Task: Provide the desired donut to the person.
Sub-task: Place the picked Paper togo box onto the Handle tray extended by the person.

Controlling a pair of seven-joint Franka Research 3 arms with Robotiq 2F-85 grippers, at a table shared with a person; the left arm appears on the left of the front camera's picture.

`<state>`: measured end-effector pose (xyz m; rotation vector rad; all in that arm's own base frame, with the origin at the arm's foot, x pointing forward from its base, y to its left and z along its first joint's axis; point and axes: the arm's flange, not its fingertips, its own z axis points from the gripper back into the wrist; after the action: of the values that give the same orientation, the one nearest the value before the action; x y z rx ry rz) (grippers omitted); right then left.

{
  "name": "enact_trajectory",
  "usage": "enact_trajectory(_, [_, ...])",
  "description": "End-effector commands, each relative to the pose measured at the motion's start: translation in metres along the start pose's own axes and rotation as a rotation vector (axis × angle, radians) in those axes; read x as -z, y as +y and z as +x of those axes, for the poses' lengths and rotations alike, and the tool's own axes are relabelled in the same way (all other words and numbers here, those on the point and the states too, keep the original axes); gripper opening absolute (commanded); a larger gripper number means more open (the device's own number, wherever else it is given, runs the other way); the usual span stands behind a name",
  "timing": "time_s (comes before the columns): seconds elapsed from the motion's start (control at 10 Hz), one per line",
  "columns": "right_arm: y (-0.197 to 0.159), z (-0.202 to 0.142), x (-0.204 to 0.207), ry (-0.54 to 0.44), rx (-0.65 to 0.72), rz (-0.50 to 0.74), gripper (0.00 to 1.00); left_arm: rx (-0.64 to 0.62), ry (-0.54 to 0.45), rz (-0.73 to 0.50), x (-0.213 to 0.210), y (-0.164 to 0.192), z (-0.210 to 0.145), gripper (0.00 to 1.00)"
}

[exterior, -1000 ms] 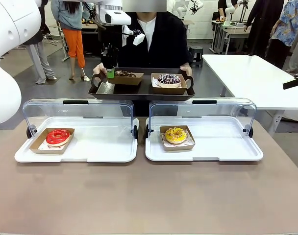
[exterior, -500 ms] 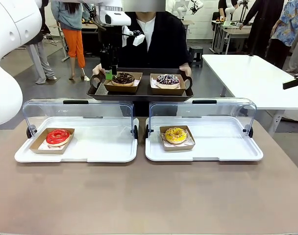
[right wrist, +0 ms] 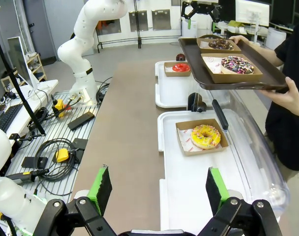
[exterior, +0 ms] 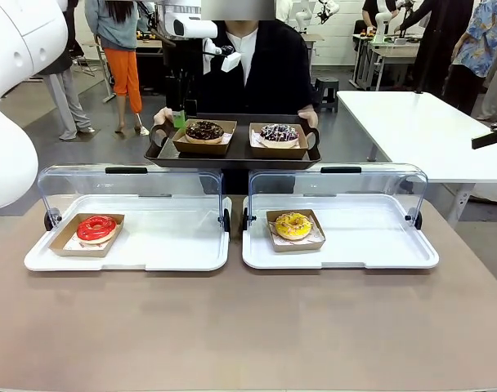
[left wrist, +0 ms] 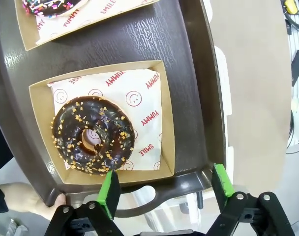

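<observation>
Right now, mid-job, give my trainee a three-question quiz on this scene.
1. True or false: the left gripper is shut on the chocolate donut.
2. What does the person hold? A) a cup B) a dark tray C) a lid
3. Fill in: the right-hand white tray on the table carries a ___ donut.

Key: 1 false, it hangs open above the tray's edge; 2 B; 3 yellow.
</observation>
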<state>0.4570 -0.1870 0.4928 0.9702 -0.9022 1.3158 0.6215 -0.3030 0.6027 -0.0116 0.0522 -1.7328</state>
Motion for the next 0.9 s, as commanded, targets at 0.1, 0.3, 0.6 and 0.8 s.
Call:
enact_trajectory(0.1, [0.000,0.000,0.000,0.001,-0.001,-0.006,1.00,-0.006,-0.003,0.031,-0.013,-0.001,0.002,1.00])
enact_trajectory(0.3, [0.000,0.000,0.000,0.001,-0.001,-0.006,1.00,-0.048,-0.018,0.065,-0.003,-0.026,-0.012,1.00])
enact_trajectory(0.6, [0.000,0.000,0.000,0.001,-0.001,-0.006,1.00,-0.063,-0.073,0.128,-0.001,-0.085,-0.039,1.00])
enact_trajectory(0.8, [0.000,0.000,0.000,0.001,-0.001,-0.006,1.00,-0.065,-0.094,0.129,0.003,-0.119,-0.054,1.00])
